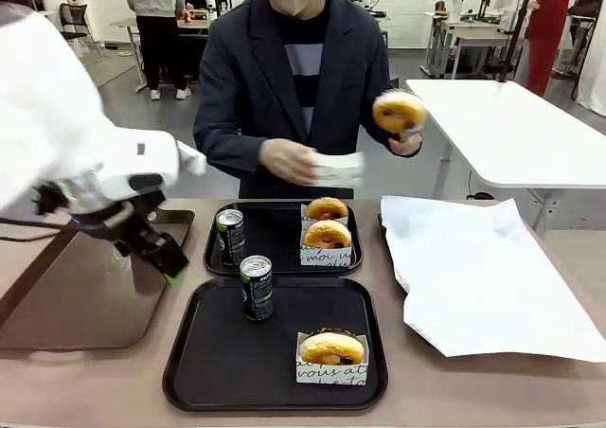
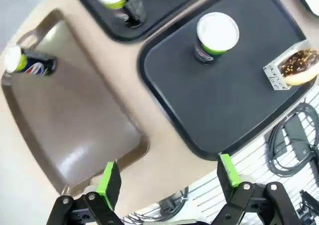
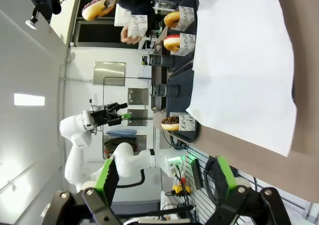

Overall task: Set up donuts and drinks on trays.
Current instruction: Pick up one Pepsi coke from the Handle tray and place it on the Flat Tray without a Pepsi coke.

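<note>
Two black trays lie mid-table. The near tray [image 1: 204, 371] carries a black can [image 1: 256, 287] and a chocolate donut [image 1: 331, 349] in a paper sleeve. The far tray [image 1: 279, 258] holds another can [image 1: 230, 236] and two sleeved golden donuts [image 1: 327, 234]. The person holds up a donut [image 1: 399, 113] in one hand and an empty white sleeve [image 1: 338, 169] in the other. My left gripper [image 1: 156, 250] hovers open and empty above the brown tray [image 1: 85, 295], left of the near can [image 2: 215, 35]. My right gripper [image 3: 166, 177] is open and empty, off to the side of the white paper [image 3: 239, 60].
A third can [image 2: 30, 62] sits at the far end of the brown handled tray [image 2: 75, 120]. A large white paper sheet [image 1: 483, 276] covers the table's right side. Cables [image 2: 291, 145] hang below the table's near edge. A white table [image 1: 511, 130] stands behind the person.
</note>
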Available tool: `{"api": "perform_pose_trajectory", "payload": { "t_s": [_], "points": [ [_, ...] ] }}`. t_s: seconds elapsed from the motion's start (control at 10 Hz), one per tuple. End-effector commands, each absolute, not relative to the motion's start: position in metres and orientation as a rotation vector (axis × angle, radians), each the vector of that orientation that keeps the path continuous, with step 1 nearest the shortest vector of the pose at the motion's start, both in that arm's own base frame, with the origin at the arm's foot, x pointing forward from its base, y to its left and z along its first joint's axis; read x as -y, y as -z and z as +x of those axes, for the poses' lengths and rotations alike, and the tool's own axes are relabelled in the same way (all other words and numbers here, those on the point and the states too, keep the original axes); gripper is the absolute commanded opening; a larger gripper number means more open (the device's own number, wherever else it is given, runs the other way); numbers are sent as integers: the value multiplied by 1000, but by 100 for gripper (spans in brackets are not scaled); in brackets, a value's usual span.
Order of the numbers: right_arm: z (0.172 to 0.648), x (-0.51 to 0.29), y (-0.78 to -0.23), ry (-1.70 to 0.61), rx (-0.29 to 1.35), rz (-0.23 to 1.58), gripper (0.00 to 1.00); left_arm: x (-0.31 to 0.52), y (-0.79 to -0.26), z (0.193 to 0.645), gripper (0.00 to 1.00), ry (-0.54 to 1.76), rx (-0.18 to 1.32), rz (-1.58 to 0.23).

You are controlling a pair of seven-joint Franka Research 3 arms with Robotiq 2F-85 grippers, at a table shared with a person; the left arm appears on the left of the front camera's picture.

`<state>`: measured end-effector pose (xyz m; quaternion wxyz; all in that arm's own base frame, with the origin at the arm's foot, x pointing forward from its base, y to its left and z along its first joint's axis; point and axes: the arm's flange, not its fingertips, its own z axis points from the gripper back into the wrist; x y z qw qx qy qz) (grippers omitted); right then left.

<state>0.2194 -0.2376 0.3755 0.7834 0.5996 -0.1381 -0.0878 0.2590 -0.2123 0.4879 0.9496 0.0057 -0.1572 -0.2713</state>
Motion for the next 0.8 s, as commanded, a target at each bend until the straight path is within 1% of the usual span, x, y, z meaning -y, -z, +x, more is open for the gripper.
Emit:
{"api": "perform_pose_trajectory", "payload": {
  "t_s": [0.0, 0.2, 0.4, 0.5, 0.7],
  "points": [
    [216, 238, -376, 174, 294, 1294, 100, 173, -475, 251, 100, 481, 249, -45],
    [216, 238, -376, 174, 294, 1294, 100, 164, -471, 263, 100, 461, 164, -68],
    [216, 238, -376, 174, 294, 1294, 100, 169, -463, 277, 100, 375, 107, -70],
    [216, 238, -376, 174, 294, 1294, 100, 167, -481, 270, 100, 436, 174, -51],
    [216, 238, -376, 174, 294, 1294, 100, 167, -481, 270, 100, 436, 174, -51]
  ]
}}
